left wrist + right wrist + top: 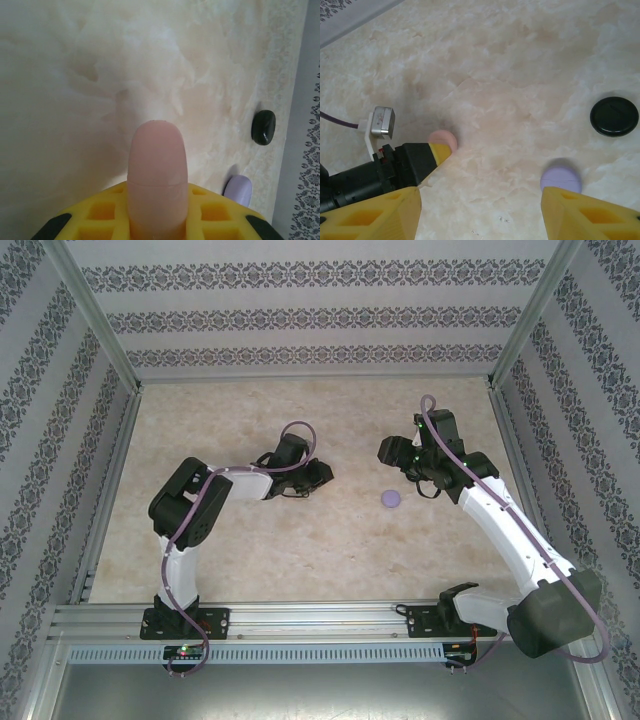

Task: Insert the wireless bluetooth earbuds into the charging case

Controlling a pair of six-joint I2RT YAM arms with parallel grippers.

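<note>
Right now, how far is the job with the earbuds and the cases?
Done: cannot tell; the black case and purple case lie on the table, apparently shut, contents hidden. In hand: the left gripper is shut on the pink case; the right gripper is open, near the purple one. Left: no insertion is confirmed yet.

I'm looking into what is reading as a robotics lab test cell. Bare aluminium frame posts and grey floral wallpaper panels are boxing in a beige marble-patterned tabletop. Two black-and-white robot arms are sitting bolted to a slotted aluminium rail.
</note>
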